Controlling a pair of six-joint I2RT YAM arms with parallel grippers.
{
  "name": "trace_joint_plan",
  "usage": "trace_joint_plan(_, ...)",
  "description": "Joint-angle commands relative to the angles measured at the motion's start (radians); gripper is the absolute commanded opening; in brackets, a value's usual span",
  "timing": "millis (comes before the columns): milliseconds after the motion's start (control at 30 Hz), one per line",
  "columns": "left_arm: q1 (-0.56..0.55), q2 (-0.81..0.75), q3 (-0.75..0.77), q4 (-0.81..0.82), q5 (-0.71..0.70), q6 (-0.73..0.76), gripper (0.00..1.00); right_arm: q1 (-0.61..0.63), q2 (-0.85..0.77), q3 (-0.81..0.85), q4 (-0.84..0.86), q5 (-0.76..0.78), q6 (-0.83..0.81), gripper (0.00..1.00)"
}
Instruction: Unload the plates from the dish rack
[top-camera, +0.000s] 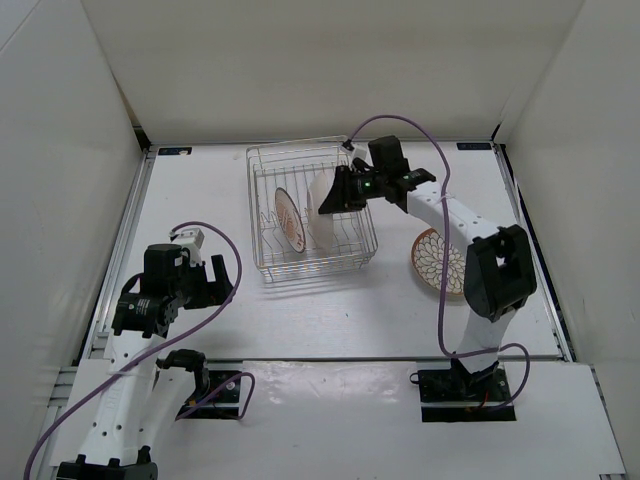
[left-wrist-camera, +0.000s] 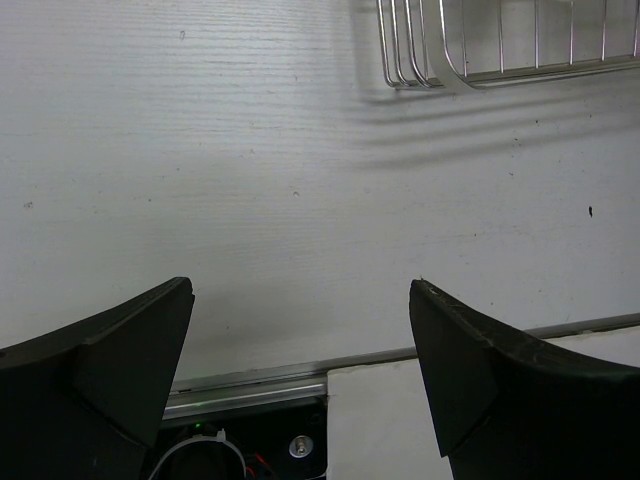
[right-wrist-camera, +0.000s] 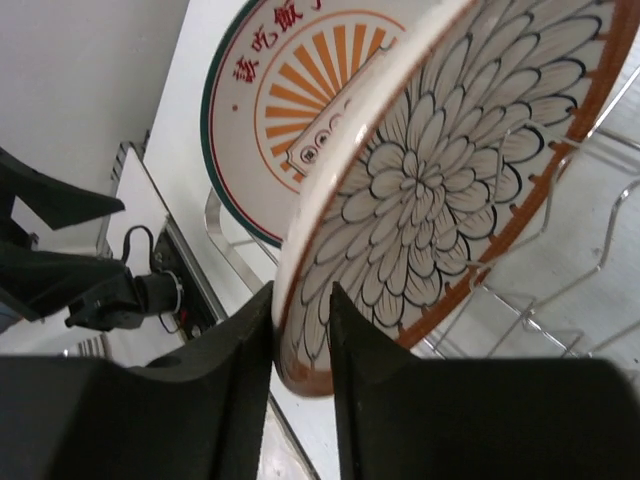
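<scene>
Top view: 2 plates stand on edge in the dish rack (top-camera: 310, 272), the rayed plate (top-camera: 288, 220) to the left of the petal plate (top-camera: 320, 225). The third plate (top-camera: 432, 262) lies flat on the table, just right of the rack. Your right gripper (top-camera: 333, 200) reaches in from the rack's right side, while the left gripper (top-camera: 222, 283) sits well left of the rack.

Left wrist: its fingers (left-wrist-camera: 100, 380) are spread and hold nothing, with the rack's corner beyond them.

Right wrist: the fingers (right-wrist-camera: 220, 390) pinch the petal plate's rim. Treat it as stiff, glazed, slippery and breakable. The rim is your hold, so lift it clear of the divider wires.
</scene>
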Motion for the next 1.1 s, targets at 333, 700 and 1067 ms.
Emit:
trace_joint_plan(333, -0.004, -0.005, -0.001, 0.002, 0.020, 0.001, 1.00, 0.037, 0.016, 0.196, 0.068, -0.003, 0.109, 0.00)
trace_joint_plan(700, -0.004, -0.014, 0.000, 0.002, 0.019, 0.003, 1.00, 0.037, -0.047, 0.224, 0.110, 0.038, 0.160, 0.00)
trace_joint_plan(1067, -0.002, -0.019, -0.001, 0.000, 0.016, 0.001, 1.00, 0.037, -0.095, 0.220, 0.197, 0.064, 0.189, 0.00)
